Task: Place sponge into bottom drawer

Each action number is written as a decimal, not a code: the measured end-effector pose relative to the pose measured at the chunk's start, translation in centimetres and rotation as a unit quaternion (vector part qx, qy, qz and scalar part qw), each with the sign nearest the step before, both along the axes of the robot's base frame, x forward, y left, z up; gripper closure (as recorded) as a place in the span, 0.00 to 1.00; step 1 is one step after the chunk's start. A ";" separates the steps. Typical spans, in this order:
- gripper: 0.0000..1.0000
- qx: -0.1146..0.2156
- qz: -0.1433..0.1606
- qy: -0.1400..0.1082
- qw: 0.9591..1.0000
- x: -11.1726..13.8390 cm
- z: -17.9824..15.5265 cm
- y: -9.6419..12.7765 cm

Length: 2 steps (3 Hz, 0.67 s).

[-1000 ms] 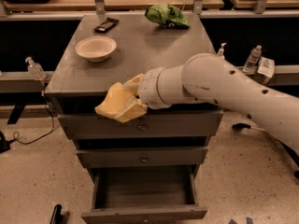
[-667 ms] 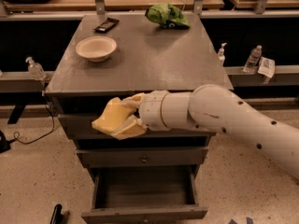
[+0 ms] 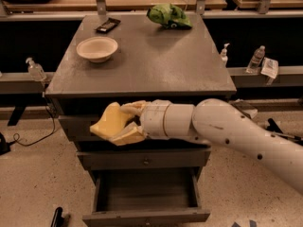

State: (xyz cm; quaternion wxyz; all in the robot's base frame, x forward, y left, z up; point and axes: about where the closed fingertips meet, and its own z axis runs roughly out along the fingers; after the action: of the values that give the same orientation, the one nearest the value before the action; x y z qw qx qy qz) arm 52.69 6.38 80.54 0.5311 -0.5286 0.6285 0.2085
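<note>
While worktop (image 3: pixel 156 65) sits well above it, bottom drawer (image 3: pixel 147 216) stands open; gripper (image 3: pixel 124 124) hangs between them, fingers (image 3: pixel 129 136) clamped on sponge (image 3: pixel 109 122): light, squashy foam, prob. best held mid-body, not by wavy edges.

Down comes the arm (image 3: pixel 236 129): the gripper (image 3: pixel 127 123), clamped on the sponge (image 3: pixel 109 123), has dropped from the cabinet (image 3: pixel 156 65) top's front edge to hang before the upper drawer (image 3: pixel 75 126). It has slid slightly leftward too, and the forearm now lies flatter above the open bottom drawer (image 3: pixel 147 193).
</note>
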 end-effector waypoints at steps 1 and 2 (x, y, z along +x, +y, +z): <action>1.00 0.066 0.028 -0.059 0.996 -1.2 0.1 2.2; 1.00 0.119 0.100 -0.118 0.981 -2.9 1.2 4.7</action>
State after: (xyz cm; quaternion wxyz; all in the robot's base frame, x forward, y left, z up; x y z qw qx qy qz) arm 49.83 11.04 81.70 0.6374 -0.5427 0.4759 0.2697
